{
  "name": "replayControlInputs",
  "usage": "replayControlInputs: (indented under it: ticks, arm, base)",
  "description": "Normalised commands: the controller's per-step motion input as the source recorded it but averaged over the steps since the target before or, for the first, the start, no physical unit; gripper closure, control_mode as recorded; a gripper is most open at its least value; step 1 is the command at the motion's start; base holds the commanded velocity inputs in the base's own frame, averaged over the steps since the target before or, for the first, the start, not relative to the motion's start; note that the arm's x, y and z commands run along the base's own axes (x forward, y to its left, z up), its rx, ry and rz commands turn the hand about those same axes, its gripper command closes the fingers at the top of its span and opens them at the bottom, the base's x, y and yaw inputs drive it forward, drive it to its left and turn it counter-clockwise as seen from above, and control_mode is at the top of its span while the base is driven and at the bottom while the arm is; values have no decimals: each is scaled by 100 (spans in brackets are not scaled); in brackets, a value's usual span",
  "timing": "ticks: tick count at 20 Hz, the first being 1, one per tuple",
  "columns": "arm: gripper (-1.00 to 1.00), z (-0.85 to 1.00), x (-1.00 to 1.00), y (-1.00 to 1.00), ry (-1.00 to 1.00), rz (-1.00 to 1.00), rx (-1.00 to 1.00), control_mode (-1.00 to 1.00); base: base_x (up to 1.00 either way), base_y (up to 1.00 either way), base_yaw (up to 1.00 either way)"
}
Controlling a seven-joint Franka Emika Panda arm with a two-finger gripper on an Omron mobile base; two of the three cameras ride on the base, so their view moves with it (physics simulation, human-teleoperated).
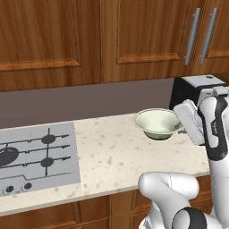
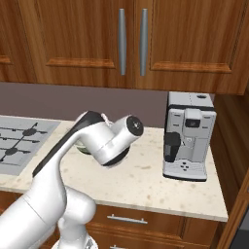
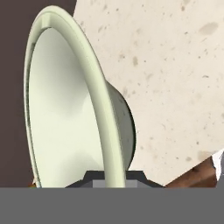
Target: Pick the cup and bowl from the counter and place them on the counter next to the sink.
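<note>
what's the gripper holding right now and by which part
The gripper is shut on the bowl, pinching it by its thin rim.

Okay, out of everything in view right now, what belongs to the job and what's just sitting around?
Part of the job:
- bowl, lifted clear of the counter
- gripper, shut on the bowl's rim
- counter

Just there:
- stove plate
- coffee machine
- wooden cabinets
</note>
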Motion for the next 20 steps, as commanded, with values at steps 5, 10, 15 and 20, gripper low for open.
replayControlInputs:
  ticks: [5, 10, 15, 20]
  arm:
    - [100, 19, -27, 29, 7, -6, 1, -100]
    - [100, 35, -24, 9, 3, 0, 4, -100]
    - [100, 24, -11, 8, 0, 0, 3, -100]
    - [100, 6, -9, 8, 0, 2, 0, -100]
  base:
    - [0, 0, 0]
    - [0, 0, 0]
    - [0, 0, 0]
    - [0, 0, 0]
